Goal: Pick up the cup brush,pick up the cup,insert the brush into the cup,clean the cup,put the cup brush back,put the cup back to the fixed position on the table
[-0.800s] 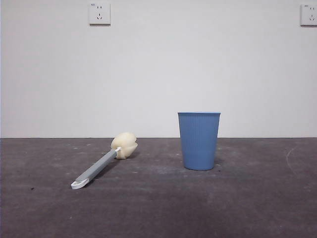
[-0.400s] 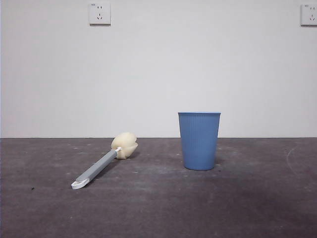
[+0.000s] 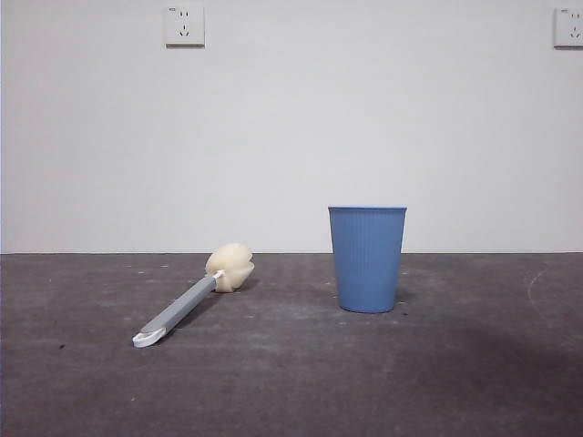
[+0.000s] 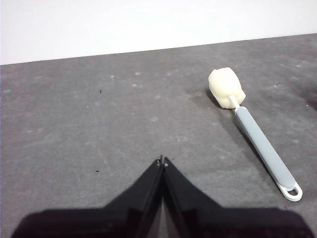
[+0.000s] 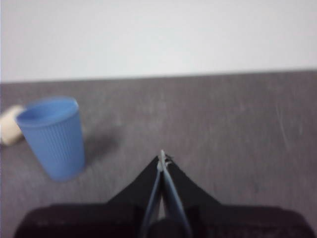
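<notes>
The cup brush (image 3: 187,302) lies flat on the counter (image 3: 455,382), its cream sponge head toward the back wall and its white looped end toward the front edge. The cup (image 3: 367,259) stands upright on its narrow base, well apart from the brush, with bare counter between them.

The left jaws (image 4: 162,161) are clenched tip to tip and hold nothing. They hang above the counter, short of the brush. The brush lies off to one side of the jaws, its handle (image 4: 261,147) running at a slant past them, the sponge head (image 4: 226,88) farther out than the tips and the loop (image 4: 290,190) about level with the jaw bodies. Straight ahead of these jaws there is only open counter up to the far edge, where the pale wall (image 4: 148,22) begins.

The right jaws (image 5: 162,157) are also pressed together and hold nothing. The cup (image 5: 52,136) stands off to one side of them, slightly ahead of the tips and apart from them, its rim open upward; a bit of the sponge head (image 5: 9,131) shows just beyond it. Ahead and to the other side of these jaws the counter lies bare to its far edge. This view is somewhat blurred.

In the front view neither arm shows, and two wall sockets (image 3: 184,25) sit high on the wall.
</notes>
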Robot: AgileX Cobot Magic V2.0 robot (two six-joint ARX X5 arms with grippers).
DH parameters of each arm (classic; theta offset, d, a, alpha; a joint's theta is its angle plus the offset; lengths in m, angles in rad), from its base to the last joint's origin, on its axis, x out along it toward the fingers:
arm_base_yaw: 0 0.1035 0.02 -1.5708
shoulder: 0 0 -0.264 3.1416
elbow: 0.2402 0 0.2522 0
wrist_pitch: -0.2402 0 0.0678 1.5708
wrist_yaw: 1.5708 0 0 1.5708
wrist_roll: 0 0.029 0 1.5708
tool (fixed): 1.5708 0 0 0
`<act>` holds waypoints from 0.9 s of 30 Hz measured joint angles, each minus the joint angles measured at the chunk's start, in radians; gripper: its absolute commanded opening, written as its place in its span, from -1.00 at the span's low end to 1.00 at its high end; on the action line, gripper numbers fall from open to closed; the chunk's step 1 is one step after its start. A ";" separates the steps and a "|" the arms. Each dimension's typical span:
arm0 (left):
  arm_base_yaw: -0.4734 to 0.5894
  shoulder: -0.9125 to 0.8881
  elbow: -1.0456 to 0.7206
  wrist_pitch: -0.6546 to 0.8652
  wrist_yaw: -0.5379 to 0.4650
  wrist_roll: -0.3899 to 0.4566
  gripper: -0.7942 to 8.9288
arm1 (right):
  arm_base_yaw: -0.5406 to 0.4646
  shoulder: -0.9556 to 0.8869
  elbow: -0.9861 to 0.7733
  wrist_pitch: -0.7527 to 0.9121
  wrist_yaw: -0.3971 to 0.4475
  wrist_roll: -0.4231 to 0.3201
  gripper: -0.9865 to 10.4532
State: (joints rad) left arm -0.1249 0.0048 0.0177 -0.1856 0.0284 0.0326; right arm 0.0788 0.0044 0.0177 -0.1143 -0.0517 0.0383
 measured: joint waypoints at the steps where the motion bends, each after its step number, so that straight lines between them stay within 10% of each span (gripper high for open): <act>1: 0.000 0.000 0.000 0.000 0.000 0.000 -0.84 | 0.000 0.000 -0.004 -0.032 0.000 0.000 -0.82; 27: 0.000 0.000 0.000 0.000 0.000 0.000 -0.84 | 0.000 0.000 -0.003 -0.053 0.003 -0.009 -0.82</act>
State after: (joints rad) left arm -0.1249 0.0048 0.0177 -0.1856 0.0284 0.0322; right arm 0.0788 0.0040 0.0143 -0.1669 -0.0490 0.0296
